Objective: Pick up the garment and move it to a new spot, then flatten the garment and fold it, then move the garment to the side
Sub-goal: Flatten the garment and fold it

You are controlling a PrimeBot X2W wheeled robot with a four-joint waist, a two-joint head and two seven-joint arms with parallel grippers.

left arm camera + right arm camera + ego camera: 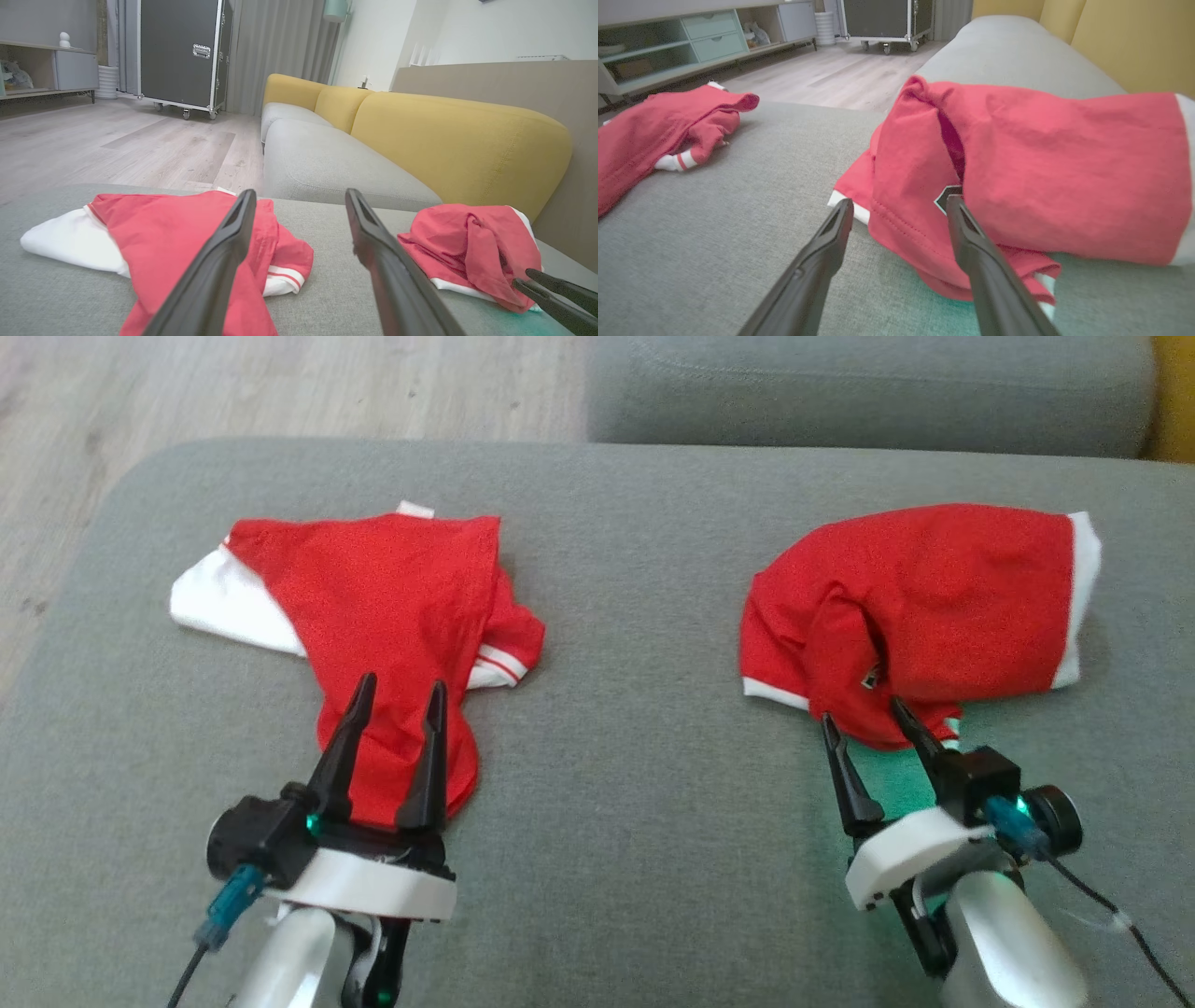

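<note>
Red cloth, two lots of it, on the grey sofa cushion (pixel 635 728). The left garment (pixel 373 588) lies crumpled w/ a white sleeve out toward the cushion's left edge. The right garment (pixel 934 588) sits bunched, well apart on the right. The left claw (pixel 401 683) is spread wide and holds nothing, fingers over the left garment's near tail; well above, not touching. The right claw (pixel 862 709) is likewise spread and empty, tips at the right garment's near hem.

Likely trouble: each claw sits at a different garment, so if both pinch, two pieces come up instead of one. The cloth looks thin and layered, esp. the folds on the right garment. A pinch probably takes one layer and the rest drags, or takes a wad and makes flattening harder. The soft cushion gives, so a low approach could snag the upholstery. The white sleeve could slide off to the wood floor (pixel 280 383) if tugged that way.

Around: a second grey seat (pixel 868 392) beyond, a yellow backrest (pixel 458 140), a black wheeled case (pixel 182 51), a shelf unit (pixel 668 42); none in the way. The one real obstacle is the other garment, which cuts the room for spreading.
</note>
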